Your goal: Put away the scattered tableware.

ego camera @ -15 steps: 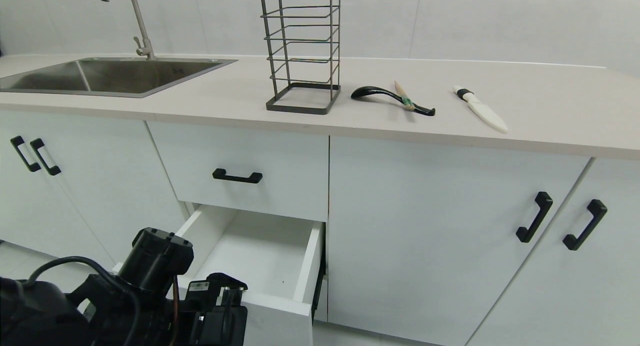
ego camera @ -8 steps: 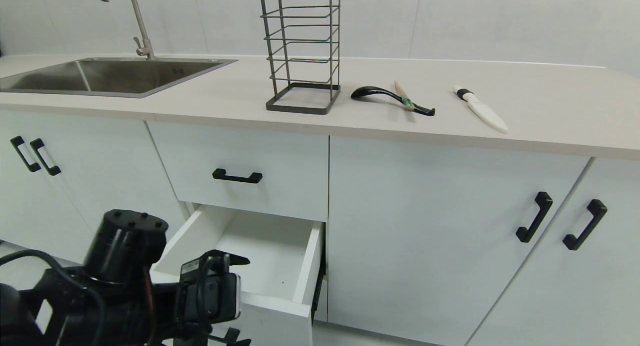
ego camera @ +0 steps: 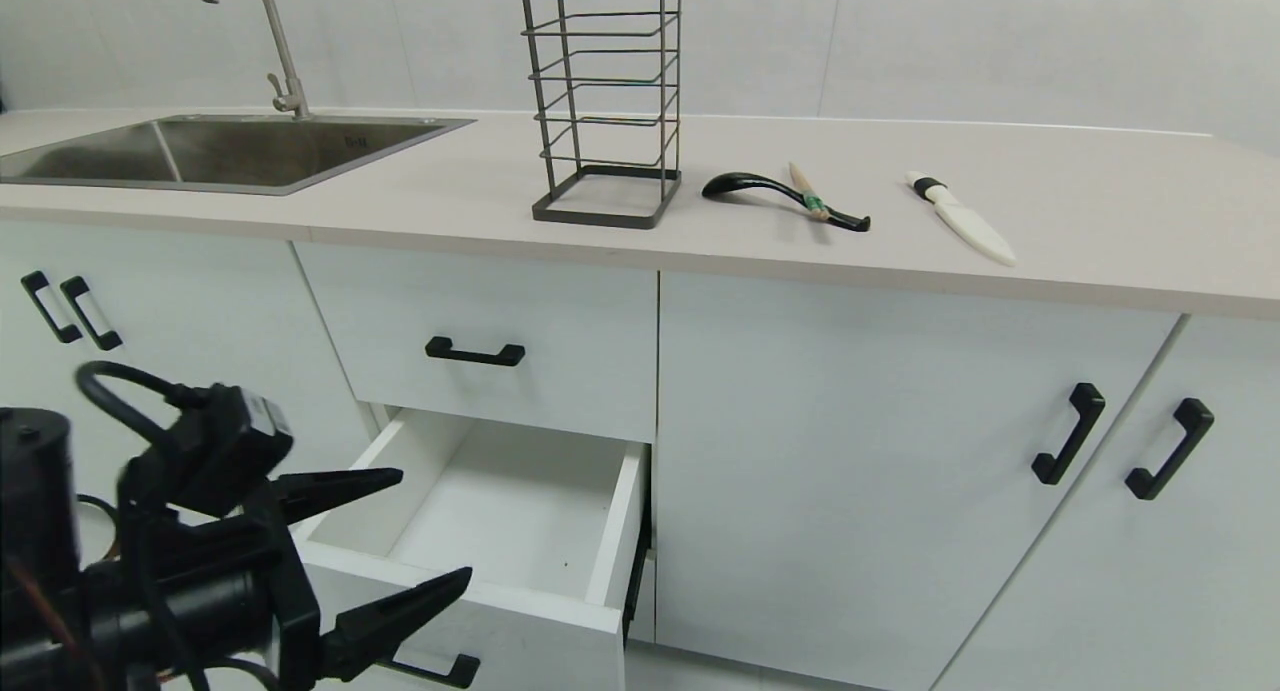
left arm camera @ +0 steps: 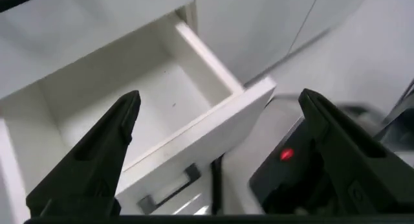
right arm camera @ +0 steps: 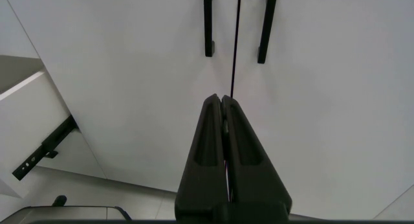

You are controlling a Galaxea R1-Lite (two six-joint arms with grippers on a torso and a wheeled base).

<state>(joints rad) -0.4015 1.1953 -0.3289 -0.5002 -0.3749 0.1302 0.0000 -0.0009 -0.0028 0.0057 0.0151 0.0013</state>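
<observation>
Starting at the left, the stainless-steel sink [ego camera: 220, 151] is sitting sunk in the pale countertop [ego camera: 420, 196]. Below it we are holding our left gripper [ego camera: 435, 526] low, with its black claw spread wide and gripping nothing, just beside the front of the pulled-out white lower drawer [ego camera: 520, 501], which is standing open with nothing inside. On the counter above, the tall dark wire rack [ego camera: 605, 101] is standing upright. Right of it the tableware is waiting: the glossy black curved ladle [ego camera: 770, 188] is lying with the thin wooden stick with a green band [ego camera: 808, 193] crossing its handle, and the cream-white knife with a black band [ego camera: 960, 219] is lying apart, nearer the counter's front edge. Our right gripper [right arm camera: 223, 120] is hanging pinched tight and empty before the white cupboard doors [right arm camera: 310, 120]. We are judging that nothing is put away yet. Raising the left arm from here could knock the drawer front or the counter lip. Gripping the ladle could drag the crossed stick along, and a clumsy nudge could send the knife off the edge.
</observation>
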